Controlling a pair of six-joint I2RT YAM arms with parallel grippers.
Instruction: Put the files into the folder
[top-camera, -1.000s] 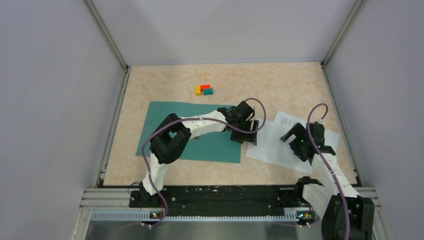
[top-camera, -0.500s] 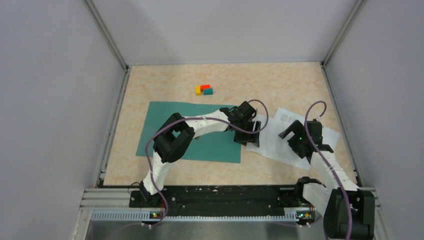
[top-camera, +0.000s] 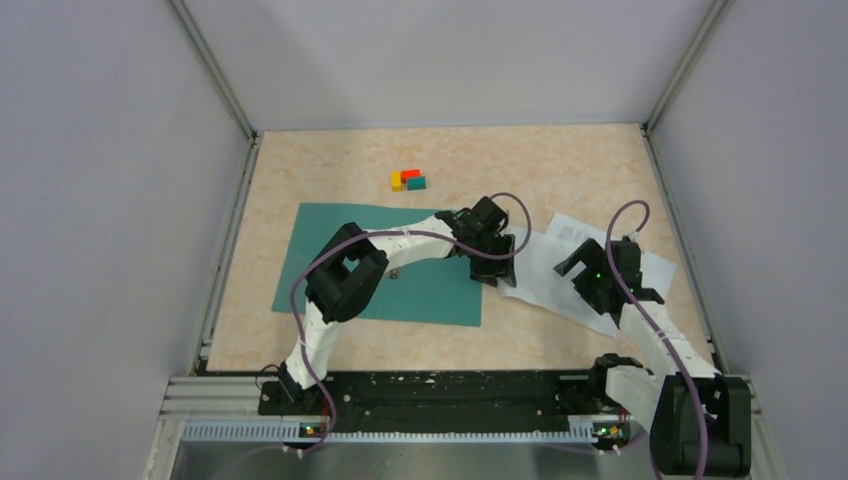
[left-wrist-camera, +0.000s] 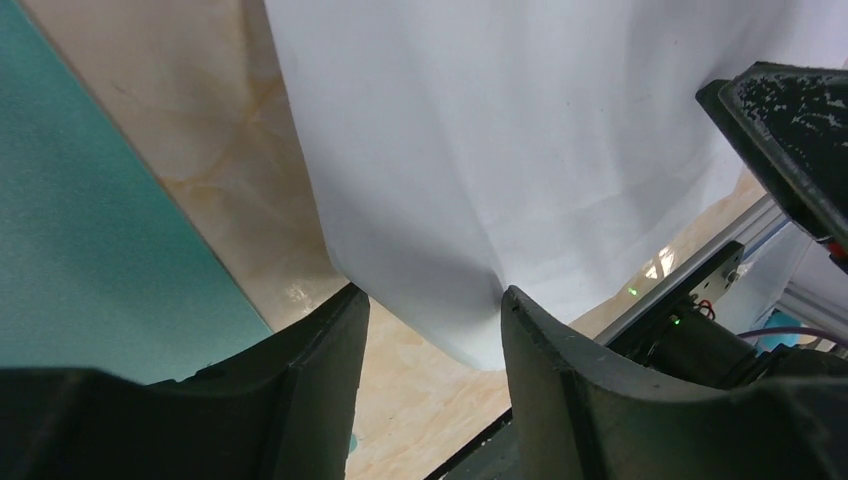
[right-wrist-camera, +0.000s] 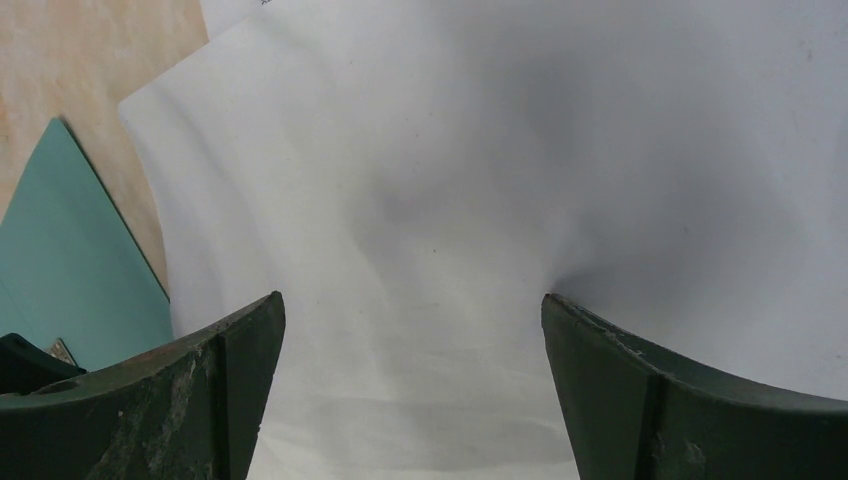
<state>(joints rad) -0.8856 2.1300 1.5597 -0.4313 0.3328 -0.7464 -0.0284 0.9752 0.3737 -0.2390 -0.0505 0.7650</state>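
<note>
The teal folder (top-camera: 420, 290) lies open and flat on the table's left half. The white files (top-camera: 545, 285) lie just right of it, one printed sheet showing at the back. My left gripper (top-camera: 498, 265) is down at the files' left edge. In the left wrist view its jaws (left-wrist-camera: 432, 300) stand partly apart, and a lifted, bulging corner of the files (left-wrist-camera: 520, 150) sits between the tips, beside the folder (left-wrist-camera: 80, 250). My right gripper (top-camera: 590, 270) is wide open, its fingers pressing down on the files (right-wrist-camera: 450, 200).
Small yellow, red and teal blocks (top-camera: 408, 180) sit at the back of the table, beyond the folder. Grey walls close in the left, right and far sides. The black base rail runs along the near edge.
The left jaws have narrowed on the sheet's corner, which now bulges up between them. Both grippers and the files have shifted slightly toward the back.
</note>
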